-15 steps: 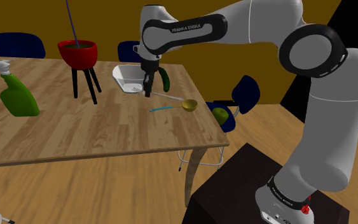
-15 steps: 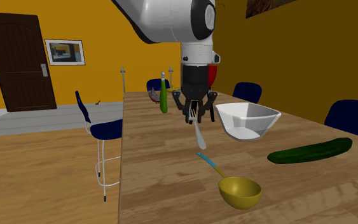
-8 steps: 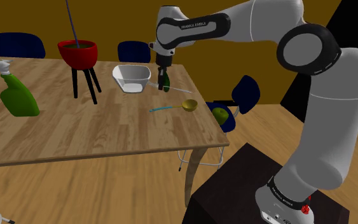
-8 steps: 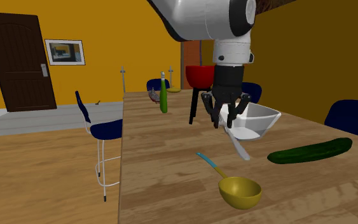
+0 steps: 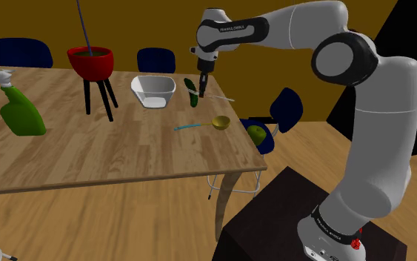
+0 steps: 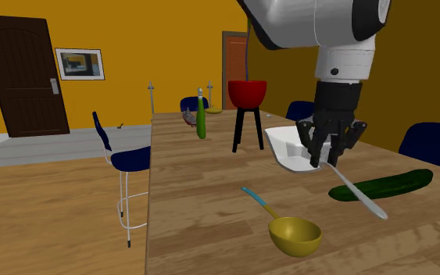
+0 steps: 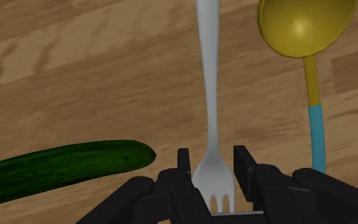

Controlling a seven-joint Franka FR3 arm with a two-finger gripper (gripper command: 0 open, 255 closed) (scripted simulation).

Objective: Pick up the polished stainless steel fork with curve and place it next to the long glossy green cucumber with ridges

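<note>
- The gripper [image 7: 212,164] has its 2 fingers pinched on the fork [image 7: 209,95] by the tine end.
- The fork handle pokes out over the wooden table [image 7: 75,76], between the end of the cucumber [image 7: 63,168] and the yellow ladle [image 7: 304,25].

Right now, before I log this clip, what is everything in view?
fork: one, pale silver-grey, tine end clasped in the hand, above the table by the cucumber
cucumber: one, dark green, lying on the table
ladle: one, yellow with a blue handle part, on the table
bowl: one, white, on the table
pot: one, red, on a black legged stand
spray bottle: one, green, far end of the table
table: one, wood
chairs: at least four, blue, around the table
doors: two, one dark brown and one reddish-brown, in the yellow wall
arm: one, white
hand: one, black, shut on the fork
</note>
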